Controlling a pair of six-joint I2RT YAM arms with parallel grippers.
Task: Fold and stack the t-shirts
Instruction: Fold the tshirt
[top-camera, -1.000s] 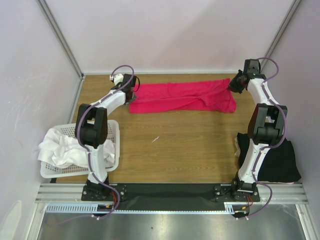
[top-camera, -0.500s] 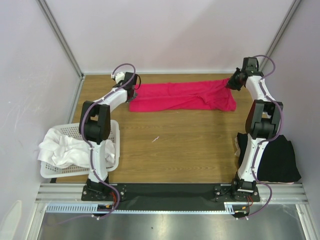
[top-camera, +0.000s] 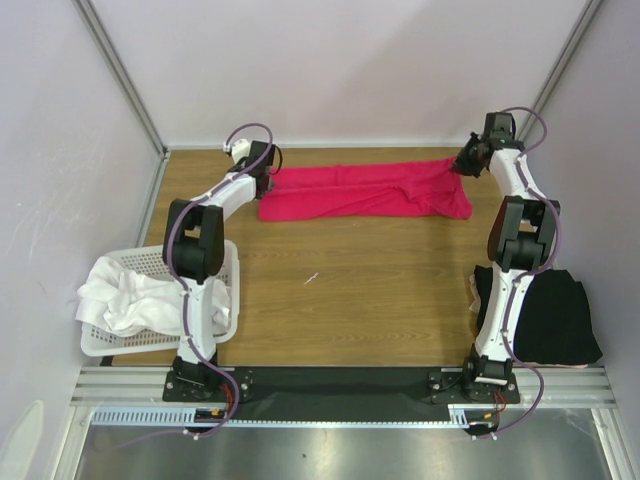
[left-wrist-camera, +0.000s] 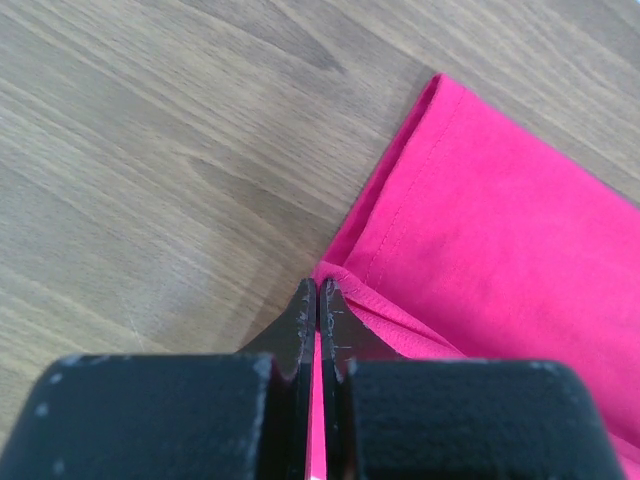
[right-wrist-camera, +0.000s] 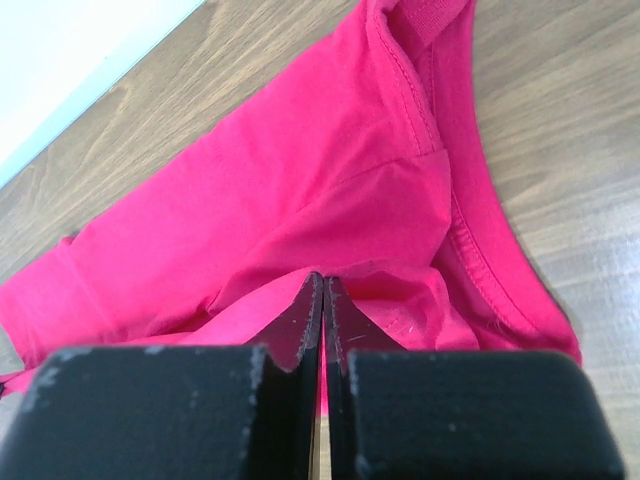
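Crimson-pink t-shirt (top-camera: 365, 192) lies as a long, narrow band across the far part of the counter (top-camera: 350, 290), running left to right and looking doubled along its length. The left pincer (left-wrist-camera: 318, 295) is shut tight on a thin fold of pink cloth at the band's left end, just beside a stitched hem. The right pincer (right-wrist-camera: 317, 285) is clamped in the same way on a raised ridge of fabric at the right end, with the ribbed neck opening just beyond its tips. Between the two grips the cloth lies fairly flat with a few lengthwise creases.

A black t-shirt (top-camera: 560, 320) rests at the near right of the counter, partly hidden behind the right arm, and I cannot tell how neatly it is folded. White t-shirts (top-camera: 125, 295) are heaped in the basket (top-camera: 228, 262) at the near left.

The step in hand appears to be the folding of the pink shirt, with each end held and the length drawn out. The next move likely calls for laying the held edge down at the far side and letting go. Both arms should lower in step and keep light tension, so the middle neither sags nor bunches. Both grips are on little more than an edge, so a sharp pull could slip the cloth free.
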